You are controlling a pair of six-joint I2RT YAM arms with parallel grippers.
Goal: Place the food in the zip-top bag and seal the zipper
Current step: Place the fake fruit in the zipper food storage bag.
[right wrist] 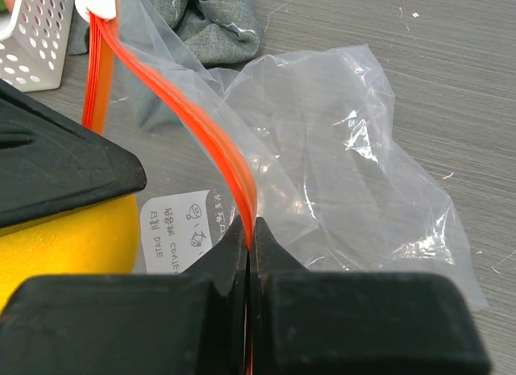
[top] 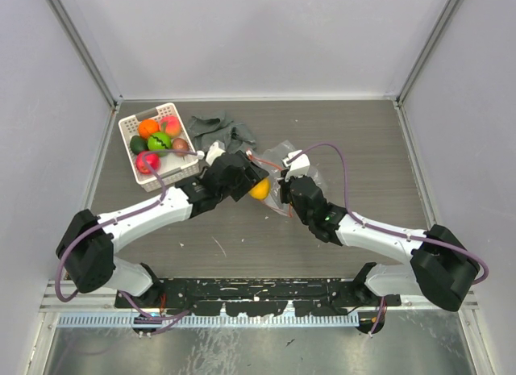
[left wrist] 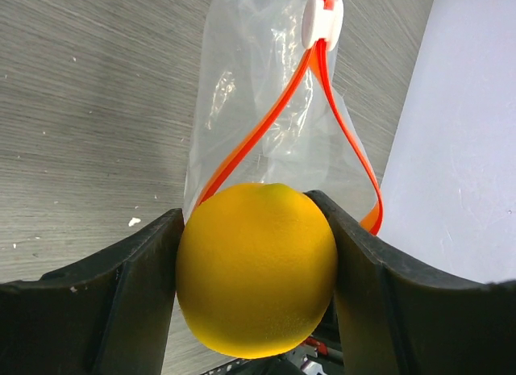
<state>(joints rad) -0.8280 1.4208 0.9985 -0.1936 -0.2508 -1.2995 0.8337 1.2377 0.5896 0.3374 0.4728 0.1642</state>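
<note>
My left gripper is shut on a yellow toy fruit, also seen from above, and holds it at the open mouth of the clear zip-top bag. The red-orange zipper strip loops open above the fruit, with a white slider at its far end. My right gripper is shut on the near edge of the zipper strip and holds that side of the bag up. The other toy fruits lie in the white basket.
A grey cloth lies bunched behind the bag, next to the basket; it also shows in the right wrist view. A white label is printed on the bag. Grey walls close in the table on both sides.
</note>
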